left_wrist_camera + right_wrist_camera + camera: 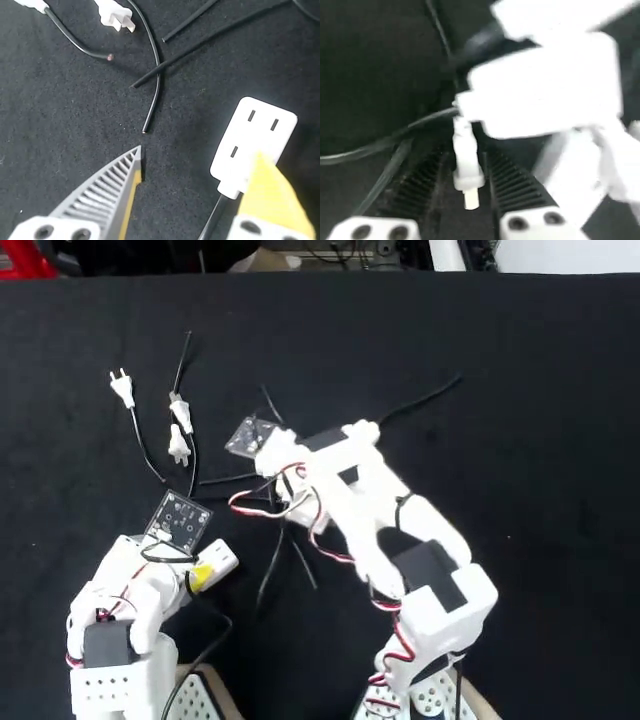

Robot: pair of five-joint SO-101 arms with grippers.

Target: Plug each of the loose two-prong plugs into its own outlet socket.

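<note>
Left gripper [197,152], low at the near edge of the black desk [520,390], has its jaws spread. Its yellow finger [270,195] touches the white outlet socket [252,137]; the grey finger [112,187] stands apart from it. Right gripper [467,155], near the desk's middle, is clenched on a white plug [465,172] trailing a black cord [380,142], just beside a blurred white block [545,90]. A loose plug [122,388] and a second loose plug [178,446] lie beyond the left arm.
</note>
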